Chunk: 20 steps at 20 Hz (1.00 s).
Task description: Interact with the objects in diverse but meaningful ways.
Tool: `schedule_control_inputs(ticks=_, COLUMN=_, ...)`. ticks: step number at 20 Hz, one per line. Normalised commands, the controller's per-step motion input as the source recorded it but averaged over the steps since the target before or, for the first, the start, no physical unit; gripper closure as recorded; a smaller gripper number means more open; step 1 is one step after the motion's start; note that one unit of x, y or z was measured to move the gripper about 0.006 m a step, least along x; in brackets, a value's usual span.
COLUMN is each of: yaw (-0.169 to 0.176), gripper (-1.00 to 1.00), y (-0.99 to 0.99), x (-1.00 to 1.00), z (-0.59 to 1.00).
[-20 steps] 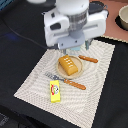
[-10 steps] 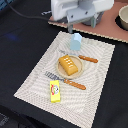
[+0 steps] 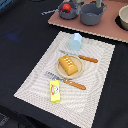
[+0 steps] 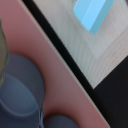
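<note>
On the placemat (image 3: 95, 70): one bread loaf (image 3: 69, 64), one butter block (image 3: 55, 91), one carton (image 3: 76, 41).

Nothing readable anywhere, honestly. The yellow butter block (image 3: 55, 91) has a small reddish printed mark on top, way too blurry to make out. The pale blue carton (image 3: 75, 41) looks blank.

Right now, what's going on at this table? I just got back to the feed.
Nothing is being held in these views. In the exterior view the arm is out of sight except for the gripper's fingertips at the top edge; its wrist camera looks down on the blue carton and grey pots. On the placemat, the bread loaf sits on the plate between knife and fork, with the butter block nearby.
</note>
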Motion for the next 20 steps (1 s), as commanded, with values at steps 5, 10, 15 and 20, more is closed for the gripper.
schedule_control_inputs(ticks=5, yaw=0.045, gripper=-1.0, y=0.46, x=-0.41, z=-0.22)
schedule_control_inputs(ticks=10, yaw=0.057, gripper=-1.0, y=0.33, x=-0.22, z=-0.3)
schedule_control_inputs(ticks=15, yaw=0.059, gripper=-1.0, y=0.33, x=-0.07, z=-0.29)
schedule_control_inputs(ticks=20, yaw=0.004, gripper=-1.0, y=0.15, x=0.27, z=-0.19)
